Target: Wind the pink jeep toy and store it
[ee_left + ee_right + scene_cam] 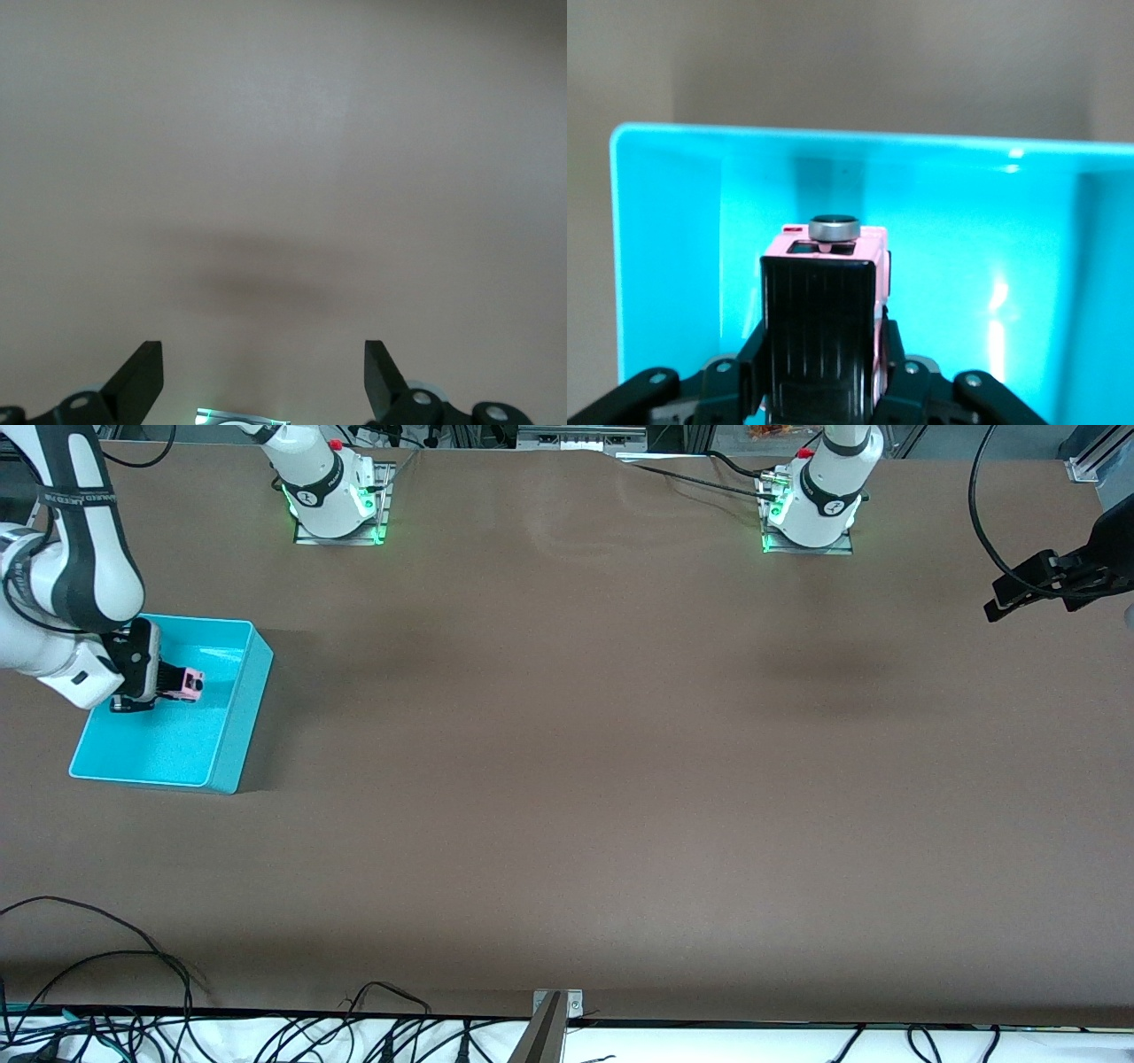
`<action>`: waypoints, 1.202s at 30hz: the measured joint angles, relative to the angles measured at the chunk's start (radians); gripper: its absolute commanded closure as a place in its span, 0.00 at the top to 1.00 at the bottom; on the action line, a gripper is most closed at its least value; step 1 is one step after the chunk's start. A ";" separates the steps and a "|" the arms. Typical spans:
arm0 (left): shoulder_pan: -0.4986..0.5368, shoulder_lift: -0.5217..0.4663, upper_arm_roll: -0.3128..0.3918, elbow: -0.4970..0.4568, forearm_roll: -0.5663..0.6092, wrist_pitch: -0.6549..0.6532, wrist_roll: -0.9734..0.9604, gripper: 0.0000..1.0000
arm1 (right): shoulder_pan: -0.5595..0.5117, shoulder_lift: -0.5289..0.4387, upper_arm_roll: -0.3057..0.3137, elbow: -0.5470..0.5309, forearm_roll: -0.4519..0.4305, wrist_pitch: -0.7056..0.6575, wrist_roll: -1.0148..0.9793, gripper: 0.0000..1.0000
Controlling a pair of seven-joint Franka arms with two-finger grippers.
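The pink jeep toy is a small light-pink car with a black ribbed roof and a spare wheel at its end. My right gripper is shut on it and holds it over the inside of the turquoise bin, at the right arm's end of the table. In the right wrist view the jeep sits between the fingers, with the bin's inner wall around it. My left gripper is open and empty, up over the bare table at the left arm's end; its fingertips stand wide apart.
The brown table carries only the bin. Both arm bases stand along the edge farthest from the front camera. Cables lie along the nearest edge, with a metal bracket at its middle.
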 measured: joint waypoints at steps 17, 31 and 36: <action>-0.001 0.002 -0.007 0.000 -0.001 -0.028 0.002 1.00 | -0.003 0.033 -0.050 -0.159 0.004 0.193 -0.043 0.22; -0.001 0.003 -0.009 0.000 -0.001 -0.038 0.064 1.00 | -0.006 0.091 -0.051 -0.157 0.045 0.233 -0.043 1.00; -0.003 0.003 -0.009 0.000 -0.001 -0.038 0.064 1.00 | -0.005 0.082 -0.037 -0.120 0.045 0.216 -0.045 1.00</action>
